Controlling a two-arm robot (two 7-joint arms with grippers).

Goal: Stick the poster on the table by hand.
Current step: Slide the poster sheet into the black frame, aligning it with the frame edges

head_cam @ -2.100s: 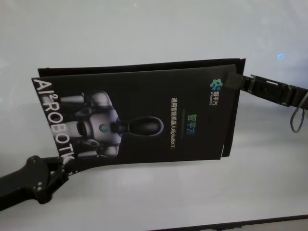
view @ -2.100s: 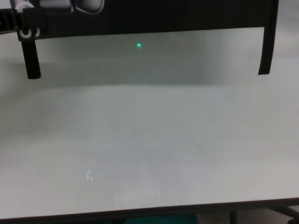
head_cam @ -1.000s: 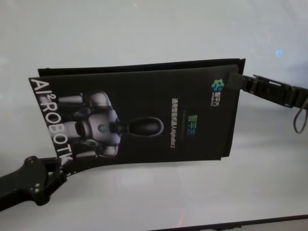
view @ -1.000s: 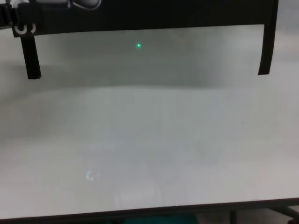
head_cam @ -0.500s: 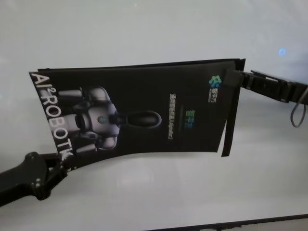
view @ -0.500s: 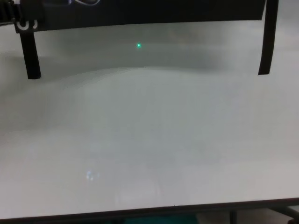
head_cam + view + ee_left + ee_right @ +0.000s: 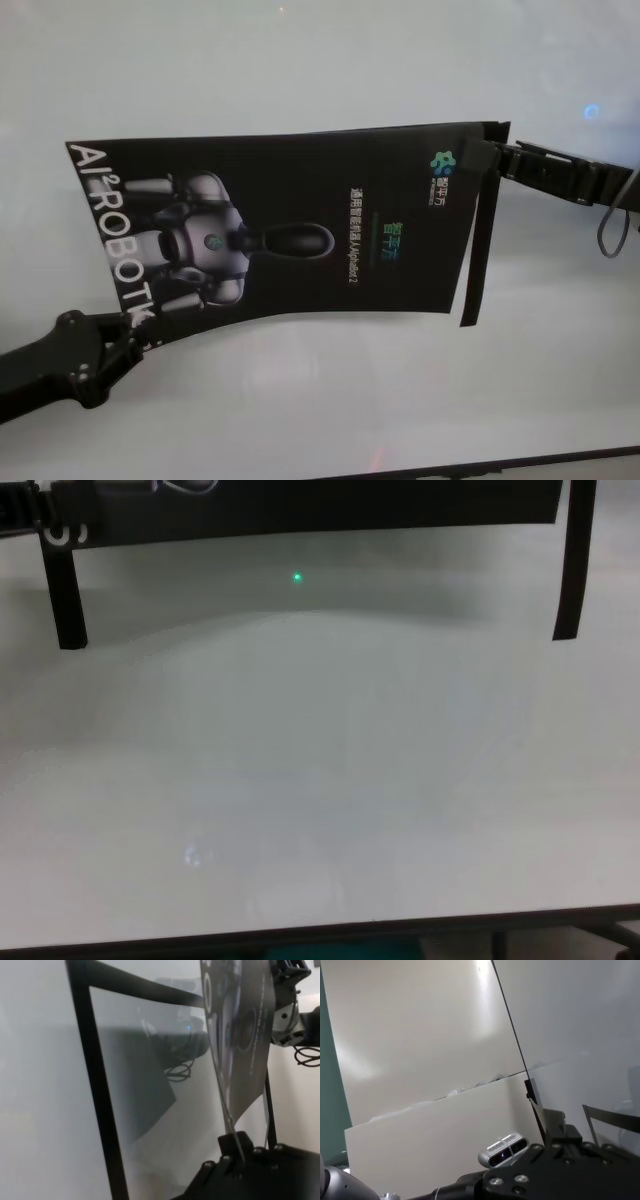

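I see the poster (image 7: 300, 235) held up over the table (image 7: 300, 60), my left gripper (image 7: 128, 335) clamped on its near-left corner and my right gripper (image 7: 488, 160) pinching its far-right corner.

- The poster (image 7: 300, 235) is thin, bendy black paper with a shiny face.
- The worktop (image 7: 320, 400) is white, smooth and shiny.
- The left end effector (image 7: 125, 345) looks like dull black plastic.
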